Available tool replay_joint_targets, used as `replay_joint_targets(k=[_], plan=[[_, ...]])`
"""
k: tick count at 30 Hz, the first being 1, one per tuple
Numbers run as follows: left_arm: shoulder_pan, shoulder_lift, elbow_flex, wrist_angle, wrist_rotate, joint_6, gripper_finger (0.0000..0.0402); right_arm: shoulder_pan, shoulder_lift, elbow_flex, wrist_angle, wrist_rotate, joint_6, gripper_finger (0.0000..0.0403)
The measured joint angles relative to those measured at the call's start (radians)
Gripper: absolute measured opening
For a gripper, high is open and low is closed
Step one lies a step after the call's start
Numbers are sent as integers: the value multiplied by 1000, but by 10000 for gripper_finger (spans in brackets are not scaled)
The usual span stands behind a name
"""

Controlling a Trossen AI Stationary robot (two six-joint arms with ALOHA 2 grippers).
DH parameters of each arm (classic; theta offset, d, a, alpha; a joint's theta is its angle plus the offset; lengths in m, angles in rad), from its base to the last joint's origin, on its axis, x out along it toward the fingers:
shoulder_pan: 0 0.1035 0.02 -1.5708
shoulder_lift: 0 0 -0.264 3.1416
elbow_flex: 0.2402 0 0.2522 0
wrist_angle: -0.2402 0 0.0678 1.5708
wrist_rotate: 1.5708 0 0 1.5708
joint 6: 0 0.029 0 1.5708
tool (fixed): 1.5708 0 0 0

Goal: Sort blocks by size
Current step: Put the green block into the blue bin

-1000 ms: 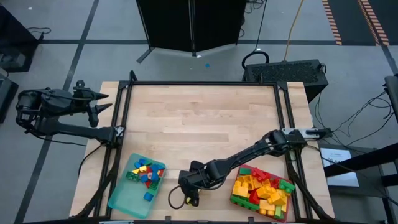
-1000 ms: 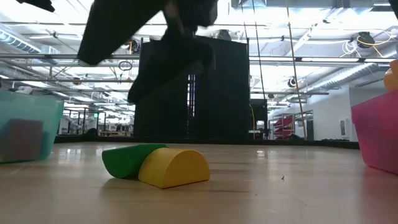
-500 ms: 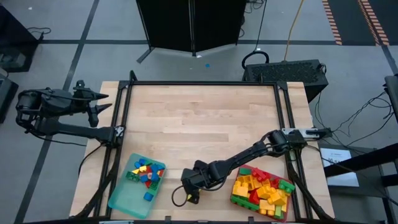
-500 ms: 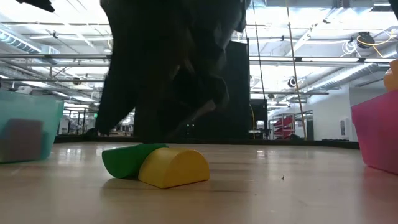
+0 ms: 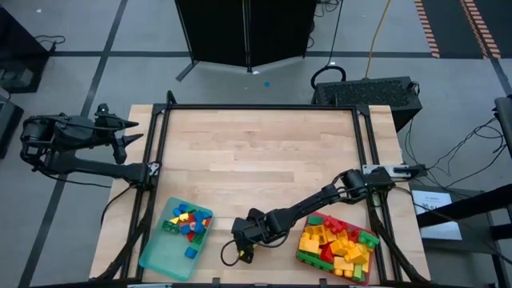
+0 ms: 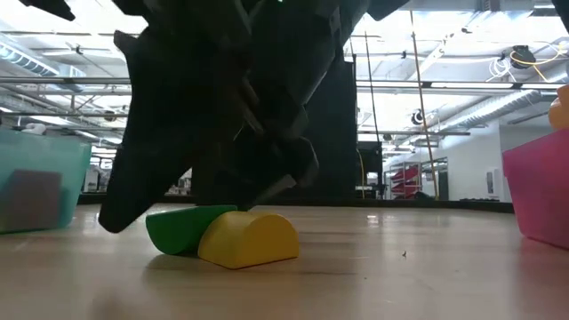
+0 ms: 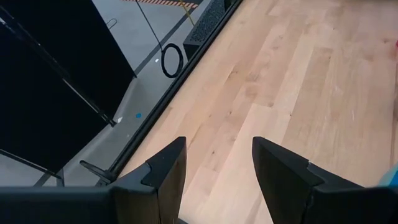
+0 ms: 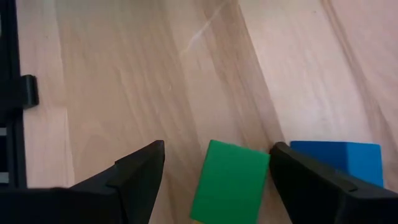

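Blocks sit in three spots. Small ones lie in the teal tray (image 5: 164,256) near the front left of the table (image 5: 256,152). Big ones fill the red tray (image 5: 302,254) at the front right. A few loose ones are on the wood between the two trays.

The right gripper (image 5: 242,250) is low over those loose ones. Its fingers (image 8: 134,171) are wide apart and hold nothing. In the right wrist view a green block (image 8: 229,180) lies right between them, so I think the gripper is lined up to grab it. A blue block (image 8: 336,158) sits just beside the far finger, close enough that it may get bumped.

The left gripper (image 7: 214,174) waits up by the back left corner, off the table edge. Its fingers are apart and hold nothing too. It seems parked there to stay out of the way.

Some things are hard to see. From above, the arm covers the loose blocks. In the low view the dark gripper hides much of the room, and only a green block (image 6: 182,228) and a yellow block (image 6: 251,238) show under it, touching each other. I cannot tell if that green one is the same as the one in the wrist view. The blue one does not show in the low view. The green block is cut off at the picture edge, so I cannot tell if it is big or small.
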Motion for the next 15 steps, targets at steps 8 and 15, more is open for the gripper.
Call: replay_joint_targets(k=[8,15], plan=[[0,0,0,-1,0,5,187,-1,0,2,-47,-11,6,225],[0,0,0,-2,1,6,187,0,1,2,-71,-7,-14,146]])
